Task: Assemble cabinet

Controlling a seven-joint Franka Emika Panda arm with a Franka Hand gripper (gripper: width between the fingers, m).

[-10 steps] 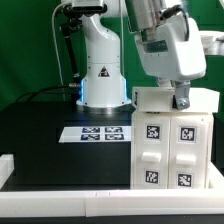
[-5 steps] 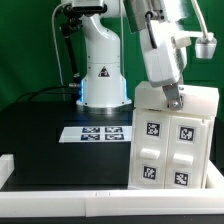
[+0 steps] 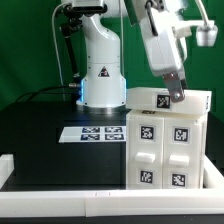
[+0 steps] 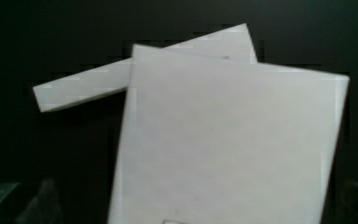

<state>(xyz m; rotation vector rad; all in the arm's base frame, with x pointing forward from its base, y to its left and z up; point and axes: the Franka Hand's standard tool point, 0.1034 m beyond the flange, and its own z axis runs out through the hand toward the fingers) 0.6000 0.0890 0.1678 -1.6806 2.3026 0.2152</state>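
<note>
White cabinet (image 3: 165, 150) upright on the black table (image 3: 40, 130), just to the exterior view's right of the marker board (image 3: 95, 133), near edge close to the board but not seen to touch it. On the front, four black-and-white tags in two columns, split by thin seams into panels. One more tag on the front side of the white piece lying on top, higher than the marker board and to the exterior view's right of it.

Gripper (image 3: 176, 96) down at that top piece, well above the marker board and to the exterior view's right of it, dark fingertips meeting the white top right next to the upper tag. The fingers are opening wide, not clenched on a panel edge – small and dark in the exterior view.

In the wrist view, only white plastic of the cabinet (image 4: 229, 140) filling most of the picture – one broad flat face, with a second narrower slab showing at an angle past its edge, black table around. Finger shapes at the border of this view blurred.

Behind the marker board, the white arm base (image 3: 100, 65) in front of a green backdrop (image 3: 30, 40). In front of the marker board, a low white rail (image 3: 60, 185) along the table edge.
</note>
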